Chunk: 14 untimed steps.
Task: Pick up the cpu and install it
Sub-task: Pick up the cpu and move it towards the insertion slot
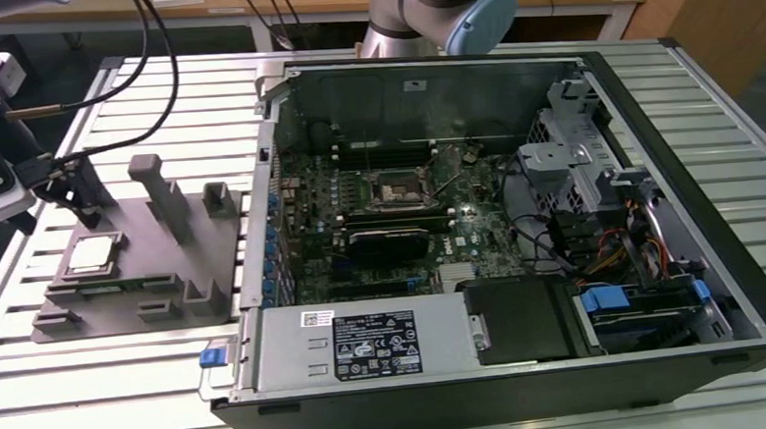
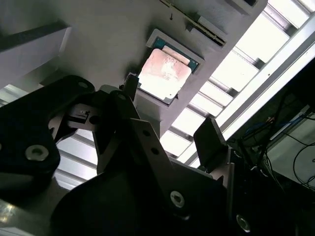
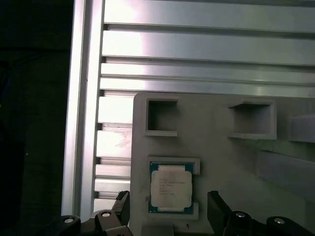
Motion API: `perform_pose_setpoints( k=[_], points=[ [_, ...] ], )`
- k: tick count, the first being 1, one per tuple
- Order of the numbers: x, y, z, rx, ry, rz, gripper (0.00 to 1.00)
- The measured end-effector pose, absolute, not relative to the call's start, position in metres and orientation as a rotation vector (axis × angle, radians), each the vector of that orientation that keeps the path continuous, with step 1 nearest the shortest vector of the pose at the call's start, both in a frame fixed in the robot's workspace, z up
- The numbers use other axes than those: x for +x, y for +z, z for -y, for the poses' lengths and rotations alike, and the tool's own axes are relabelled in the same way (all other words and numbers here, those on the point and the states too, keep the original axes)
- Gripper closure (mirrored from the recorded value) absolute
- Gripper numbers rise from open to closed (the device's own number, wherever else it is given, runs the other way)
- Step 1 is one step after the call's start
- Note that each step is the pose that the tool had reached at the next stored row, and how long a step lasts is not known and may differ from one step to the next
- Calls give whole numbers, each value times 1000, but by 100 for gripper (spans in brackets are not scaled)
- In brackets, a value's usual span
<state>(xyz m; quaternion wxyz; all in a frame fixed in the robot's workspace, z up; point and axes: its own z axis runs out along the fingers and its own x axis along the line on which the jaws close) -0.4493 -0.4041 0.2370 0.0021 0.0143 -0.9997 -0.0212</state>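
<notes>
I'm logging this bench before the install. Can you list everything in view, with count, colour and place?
cpu: one, silver top, in a recess of the fixture
fixture: one, grey, on the table, to the exterior view's left of the case
computer case: one, black, side open, on the table
motherboard: one, green, inside the case
socket: one, dark with a metal rim, on the motherboard
power supply: one, silver, at the case's near edge
table: one, aluminium slats
arm: one, silver and blue, behind the case
hand: one, black, open, fingers above and behind the cpu
</notes>
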Motion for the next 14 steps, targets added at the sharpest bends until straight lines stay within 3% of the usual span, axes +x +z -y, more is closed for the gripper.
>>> perform_pose_setpoints(
  k=[14],
  points=[
    [-448,218,404,51,-66,3136,27]
  ],
)
